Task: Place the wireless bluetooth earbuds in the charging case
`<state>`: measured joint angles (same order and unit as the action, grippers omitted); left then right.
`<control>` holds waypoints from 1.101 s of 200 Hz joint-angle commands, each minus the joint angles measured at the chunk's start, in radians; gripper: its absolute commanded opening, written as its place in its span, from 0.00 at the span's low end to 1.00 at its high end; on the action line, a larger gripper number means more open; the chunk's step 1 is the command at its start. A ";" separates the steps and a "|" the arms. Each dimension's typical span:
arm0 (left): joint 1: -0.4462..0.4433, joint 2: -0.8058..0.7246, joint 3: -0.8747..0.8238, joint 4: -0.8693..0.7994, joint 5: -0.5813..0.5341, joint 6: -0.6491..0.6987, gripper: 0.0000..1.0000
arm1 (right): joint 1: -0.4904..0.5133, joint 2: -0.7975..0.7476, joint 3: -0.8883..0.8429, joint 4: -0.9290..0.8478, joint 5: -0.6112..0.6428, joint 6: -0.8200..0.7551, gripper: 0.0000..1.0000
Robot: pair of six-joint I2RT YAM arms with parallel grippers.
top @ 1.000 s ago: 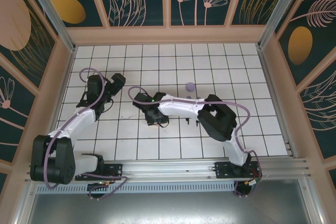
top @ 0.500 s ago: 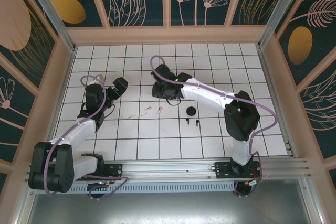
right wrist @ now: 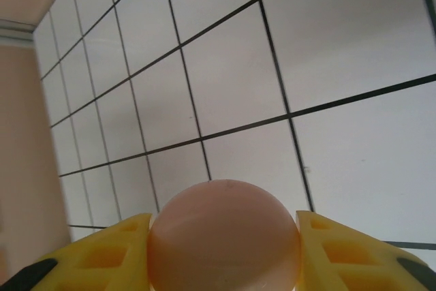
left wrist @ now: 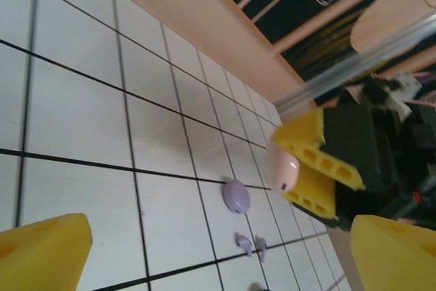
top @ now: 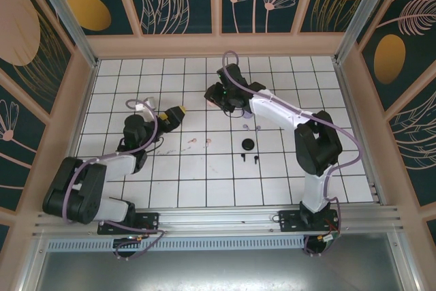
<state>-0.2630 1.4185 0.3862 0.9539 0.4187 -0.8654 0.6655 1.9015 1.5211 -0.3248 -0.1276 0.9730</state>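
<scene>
Wireless bluetooth earbuds (top: 255, 159) lay scattered: pink pair (top: 193, 143) left of black case (top: 248, 144), black pair (top: 242, 158) just nearer, lavender pair (left wrist: 244, 242) just beyond. Right gripper (top: 228, 99), beyond black case, pinched pink case (right wrist: 225, 233). Left gripper (top: 174, 114) spread, well left. Best: bring pink case and open left gripper together in the air, so the left takes hold of it.

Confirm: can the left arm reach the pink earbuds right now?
Probably yes. Left gripper is open and empty, the pink earbuds lie on bare table near it, and the right gripper holds the pink case farther back.
</scene>
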 commanded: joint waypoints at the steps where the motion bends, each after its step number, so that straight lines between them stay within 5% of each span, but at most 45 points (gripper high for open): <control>1: -0.017 0.056 0.018 0.182 0.078 -0.002 0.94 | 0.002 0.029 0.027 0.076 -0.059 0.129 0.32; 85: -0.069 0.169 0.074 0.185 0.018 0.058 0.64 | 0.038 0.123 0.160 0.057 -0.063 0.251 0.32; 220: -0.081 0.282 0.163 0.273 -0.057 0.032 0.59 | 0.081 0.149 0.191 0.047 -0.063 0.267 0.32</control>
<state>-0.3344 1.6733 0.5156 1.1721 0.3771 -0.8314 0.7334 2.0327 1.6897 -0.2729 -0.1818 1.2213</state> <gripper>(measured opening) 0.597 0.431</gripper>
